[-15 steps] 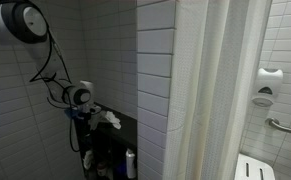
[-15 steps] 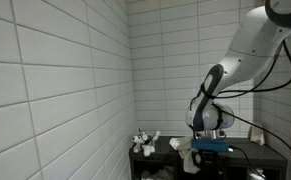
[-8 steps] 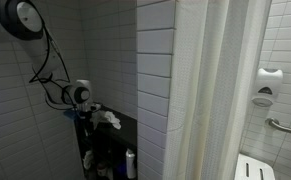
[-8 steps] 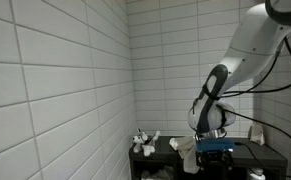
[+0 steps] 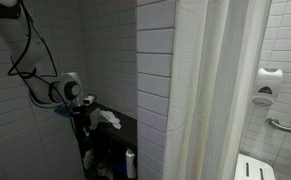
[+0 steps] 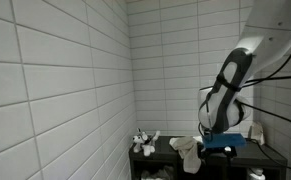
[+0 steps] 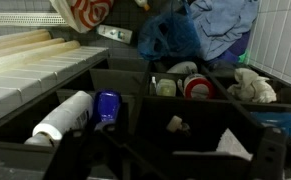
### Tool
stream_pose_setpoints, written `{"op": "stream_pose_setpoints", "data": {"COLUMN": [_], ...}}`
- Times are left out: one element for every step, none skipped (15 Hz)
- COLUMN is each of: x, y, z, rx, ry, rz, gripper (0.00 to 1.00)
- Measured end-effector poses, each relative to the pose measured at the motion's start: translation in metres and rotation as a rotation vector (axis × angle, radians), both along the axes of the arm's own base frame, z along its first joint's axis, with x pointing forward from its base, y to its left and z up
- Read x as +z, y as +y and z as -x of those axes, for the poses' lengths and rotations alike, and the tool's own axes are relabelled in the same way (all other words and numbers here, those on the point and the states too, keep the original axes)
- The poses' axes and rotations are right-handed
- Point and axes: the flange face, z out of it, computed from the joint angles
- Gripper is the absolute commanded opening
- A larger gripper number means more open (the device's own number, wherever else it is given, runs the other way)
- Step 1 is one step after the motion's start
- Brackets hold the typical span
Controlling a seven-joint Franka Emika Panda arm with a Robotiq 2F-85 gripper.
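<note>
My gripper hangs just over the near end of a black shelf unit. It also shows in an exterior view. A crumpled white cloth lies on the shelf top beside it, and shows as well in an exterior view. In the wrist view the fingers are dark against the dark shelf, but they show wide apart. I see nothing held. The wrist view looks into shelf compartments with a white bottle, a blue-capped bottle and a small white piece.
A blue cloth, a white rag and a red-and-white item lie further in. Bottles stand low in the shelf. A tiled pillar and a shower curtain stand beside it. A small white object sits near the tiled wall.
The arm has swung away from the white cloth toward the shelf's end and risen slightly. The cloth stays on the shelf top.
</note>
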Motion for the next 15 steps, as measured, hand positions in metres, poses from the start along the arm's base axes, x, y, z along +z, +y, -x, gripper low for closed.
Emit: {"op": "stream_pose_setpoints", "data": {"x": [0.006, 0.011, 0.015, 0.019, 0.022, 0.025, 0.027, 0.029, 0.03, 0.031, 0.032, 0.032, 0.032, 0.032, 0.032], "y": [0.0, -0.001, -0.001, -0.002, -0.002, -0.003, -0.003, -0.003, -0.003, -0.003, -0.003, -0.003, -0.003, -0.003, -0.003], "z": [0.006, 0.011, 0.015, 0.02, 0.025, 0.03, 0.034, 0.039, 0.042, 0.044, 0.045, 0.045, 0.045, 0.045, 0.045], "rx": [0.006, 0.008, 0.009, 0.008, 0.006, 0.004, 0.004, 0.004, 0.004, 0.004, 0.004, 0.004, 0.004, 0.004, 0.004], "ry": [-0.022, -0.045, -0.065, -0.085, -0.101, -0.118, -0.136, -0.148, -0.153, -0.155, -0.156, -0.157, -0.157, -0.157, -0.157], "rz": [0.0, 0.001, 0.0, -0.002, -0.007, -0.014, -0.022, -0.028, -0.031, -0.032, -0.033, -0.033, -0.033, -0.034, -0.034], "gripper": [1.0, 1.0, 1.0, 1.0, 1.0, 1.0, 1.0, 1.0, 1.0, 1.0, 1.0, 1.0, 1.0, 1.0, 1.0]}}
